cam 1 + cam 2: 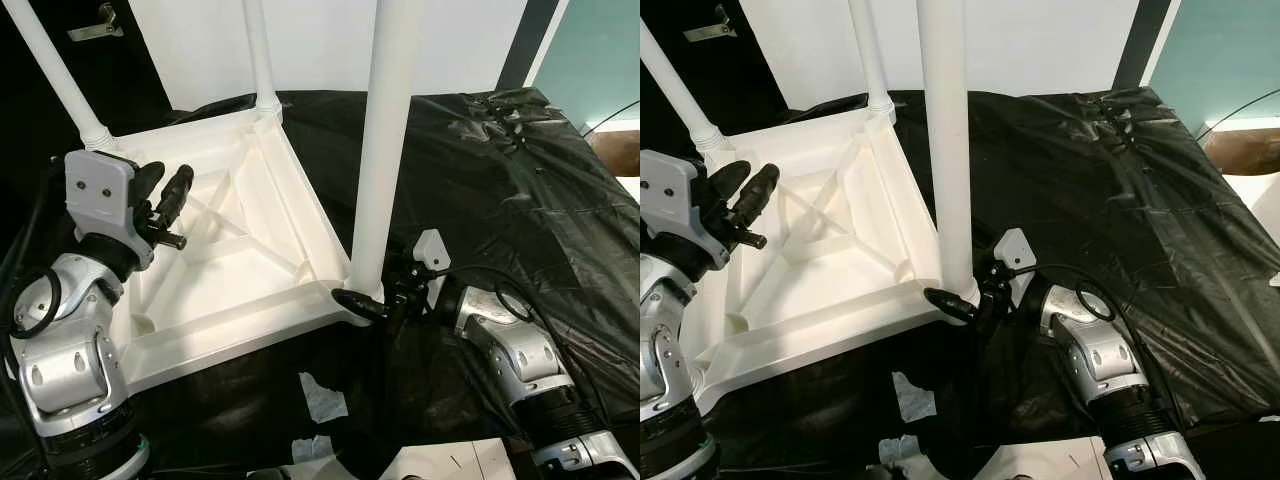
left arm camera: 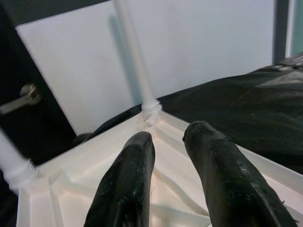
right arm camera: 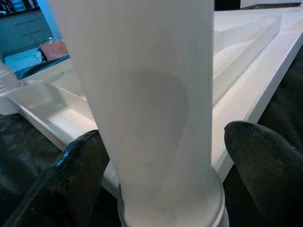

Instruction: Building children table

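The left gripper (image 1: 180, 190) is raised with fingers slightly parted, while the right gripper (image 1: 372, 305) reaches forward, fingers spread.

All three white tubular plastic legs, including the nearest leg (image 1: 385, 140), are cut off by the upper frame edge. The upturned white plastic tabletop (image 1: 240, 250) has its near left corner hidden behind the left silver arm (image 1: 70, 350). The right gripper (image 1: 375, 302) has its far finger hidden behind the nearest leg.

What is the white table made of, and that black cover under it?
The upside-down table looks like moulded plastic: smooth, slightly glossy white, with ribs underneath. Its legs look the same. The black cover seems thin plastic sheeting, since it is shiny and crinkled.
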Robot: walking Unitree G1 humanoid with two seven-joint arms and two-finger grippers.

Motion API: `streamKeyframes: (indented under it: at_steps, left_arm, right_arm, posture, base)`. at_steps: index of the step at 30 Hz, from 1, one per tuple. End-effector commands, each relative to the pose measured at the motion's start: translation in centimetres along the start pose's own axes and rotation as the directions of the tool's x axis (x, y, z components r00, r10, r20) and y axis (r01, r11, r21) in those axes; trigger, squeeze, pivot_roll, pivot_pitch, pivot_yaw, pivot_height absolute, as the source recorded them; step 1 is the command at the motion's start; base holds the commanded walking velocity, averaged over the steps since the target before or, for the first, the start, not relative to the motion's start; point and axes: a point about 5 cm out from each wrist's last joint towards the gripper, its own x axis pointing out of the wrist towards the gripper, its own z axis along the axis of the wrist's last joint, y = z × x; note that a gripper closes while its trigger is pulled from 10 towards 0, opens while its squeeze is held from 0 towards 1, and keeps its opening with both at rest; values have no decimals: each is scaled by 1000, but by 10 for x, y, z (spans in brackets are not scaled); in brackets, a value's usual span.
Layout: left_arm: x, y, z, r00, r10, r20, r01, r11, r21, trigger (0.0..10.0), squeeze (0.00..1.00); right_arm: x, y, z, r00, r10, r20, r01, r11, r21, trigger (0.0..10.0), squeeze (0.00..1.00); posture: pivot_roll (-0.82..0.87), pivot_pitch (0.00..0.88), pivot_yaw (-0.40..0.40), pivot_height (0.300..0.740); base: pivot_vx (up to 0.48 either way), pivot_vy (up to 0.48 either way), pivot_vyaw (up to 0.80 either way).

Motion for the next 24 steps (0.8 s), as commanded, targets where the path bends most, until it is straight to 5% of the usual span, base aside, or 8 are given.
streamKeyframes:
  at_steps: [1,4,11,16,21,24]
  left_arm:
    - [0,5,6,994,106,31,-106,994,18,10000,0]
    - [1,7,9,991,125,46,-126,992,10,10000,0]
    - [1,17,23,974,193,122,-213,959,188,10000,0]
    - [1,19,25,971,201,129,-226,949,221,10000,0]
    - [-3,27,32,960,236,150,-276,880,385,10000,0]
    - [-4,29,32,957,249,146,-288,871,399,10000,0]
  right_arm:
    - [-1,0,-4,1000,8,-12,-8,1000,-3,10000,0]
    - [-1,0,-4,1000,11,-15,-11,1000,-4,10000,0]
    - [-2,-1,-6,999,17,-30,-18,1000,-17,10000,0]
    - [-2,-1,-6,999,17,-31,-18,1000,-18,10000,0]
    - [-2,-1,-6,1000,13,-27,-14,1000,-24,10000,0]
    - [-2,-1,-6,1000,12,-25,-13,1000,-25,10000,0]
  posture:
    - [140,109,51,740]
    - [140,109,51,740]
    - [138,111,49,740]
    - [138,112,46,740]
    - [132,111,53,740]
    - [130,111,54,740]
  base:
    - [0,0,0]
    - [0,0,0]
    - [0,0,0]
    - [0,0,0]
    - [0,0,0]
    - [0,0,0]
